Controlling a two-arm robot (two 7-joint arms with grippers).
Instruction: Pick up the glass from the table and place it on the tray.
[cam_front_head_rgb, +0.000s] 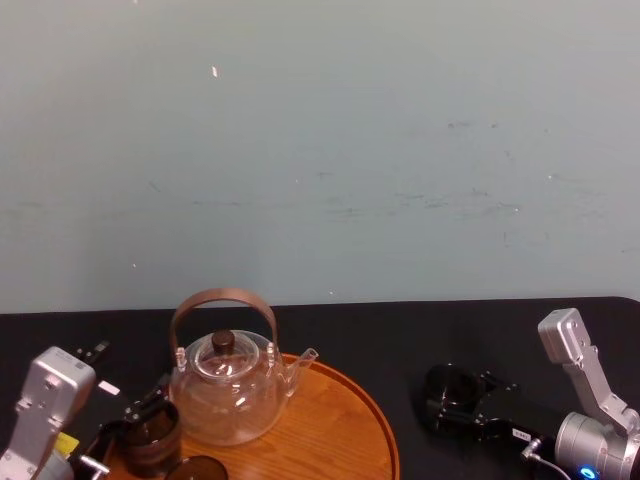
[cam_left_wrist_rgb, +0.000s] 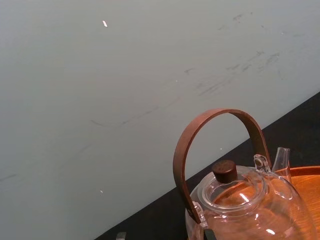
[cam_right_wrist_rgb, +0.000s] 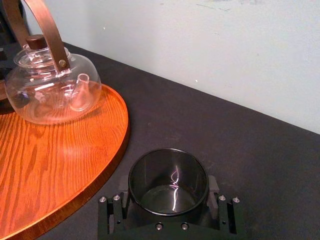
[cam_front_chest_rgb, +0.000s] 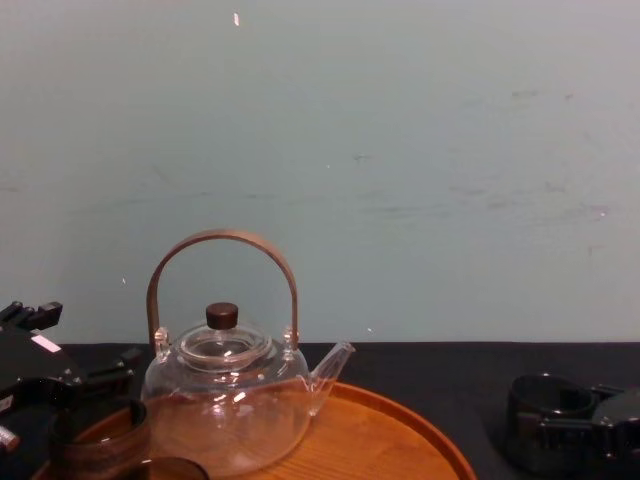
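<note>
My right gripper (cam_front_head_rgb: 456, 392) low on the black desk (cam_right_wrist_rgb: 260, 150), fingers (cam_right_wrist_rgb: 213, 184) pinching the glass (cam_right_wrist_rgb: 169, 175) from both sides, just right of the tray (cam_right_wrist_rgb: 50, 165), clear teapot (cam_right_wrist_rgb: 50, 85) standing on the tray, my left gripper (cam_front_head_rgb: 138, 416) at its left edge.

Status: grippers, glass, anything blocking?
Right gripper around dark smoky-brown glass tumbler, on table beside round orange-brown wooden tray. Left gripper at tray's left edge. Clear glass teapot on tray.
</note>
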